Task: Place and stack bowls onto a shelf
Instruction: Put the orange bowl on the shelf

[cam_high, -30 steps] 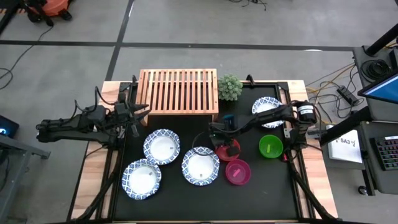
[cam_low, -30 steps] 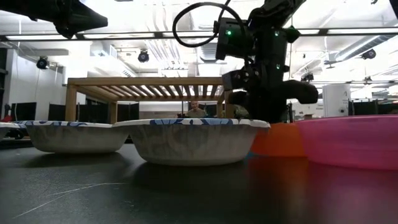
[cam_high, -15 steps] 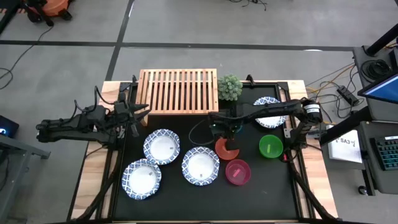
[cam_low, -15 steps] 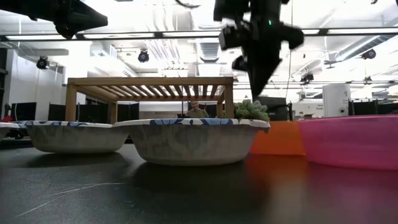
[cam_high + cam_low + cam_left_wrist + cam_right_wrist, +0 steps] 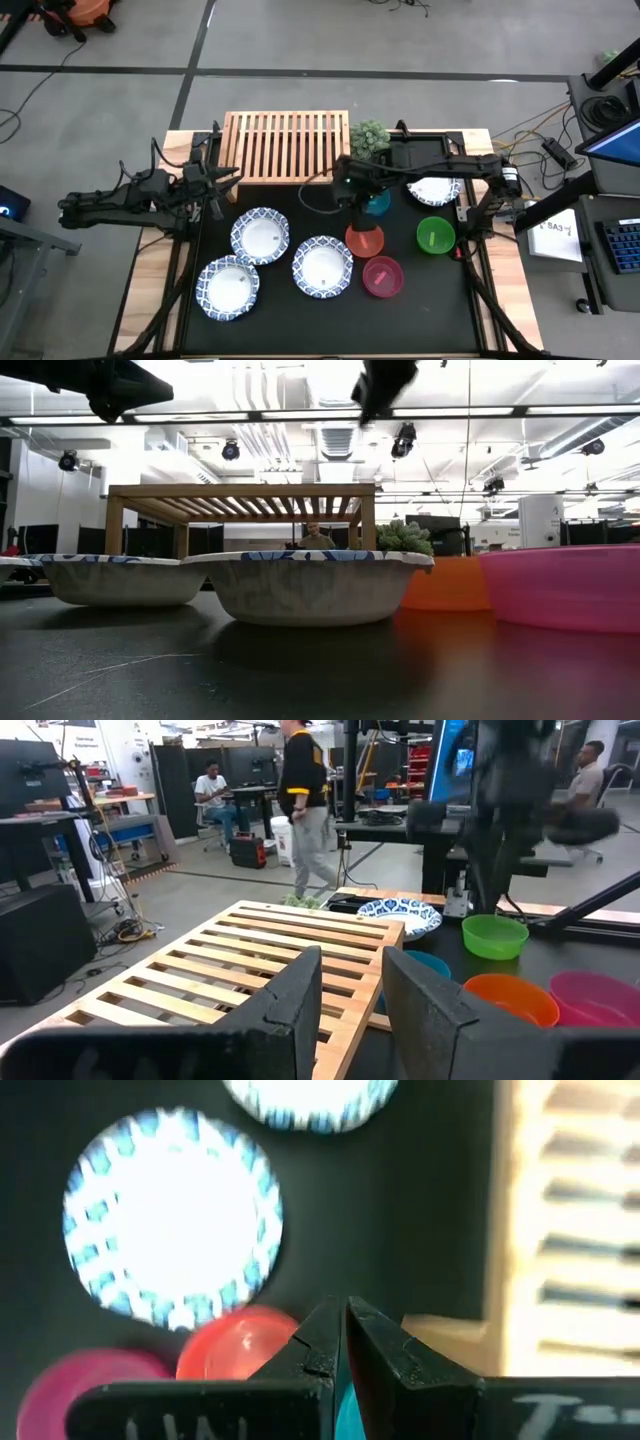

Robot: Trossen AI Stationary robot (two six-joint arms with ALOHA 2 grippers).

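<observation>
My right gripper [image 5: 343,1308] hangs high over the table's middle, just off the near right corner of the light-wood shelf [image 5: 287,146], and is shut on nothing. In the low view it [image 5: 383,380] shows only at the top edge. Below it, resting on their bases, are the red bowl [image 5: 364,240], the magenta bowl [image 5: 382,276] and the green bowl [image 5: 435,236]. Several white bowls with blue rims [image 5: 260,235] [image 5: 322,266] [image 5: 228,287] [image 5: 433,180] also sit on the black mat. My left gripper [image 5: 350,980] waits open at the shelf's left end. My right gripper holds nothing between its two fingers, which come from above and point down. Only a thin blue strip shows past the fingers in the wrist view. The blue bowl rests on the table, well below the gripper.
A small green potted plant [image 5: 369,140] stands at the shelf's right far corner. The shelf's slatted top [image 5: 270,955] carries nothing. People stand and sit in the room beyond the table.
My right gripper has risen from table height beside the red bowl to well above the bowls, and has moved toward the table's left and far edge, nearer the shelf. The blue bowl has stayed on the table. The red bowl has stayed where it was.
</observation>
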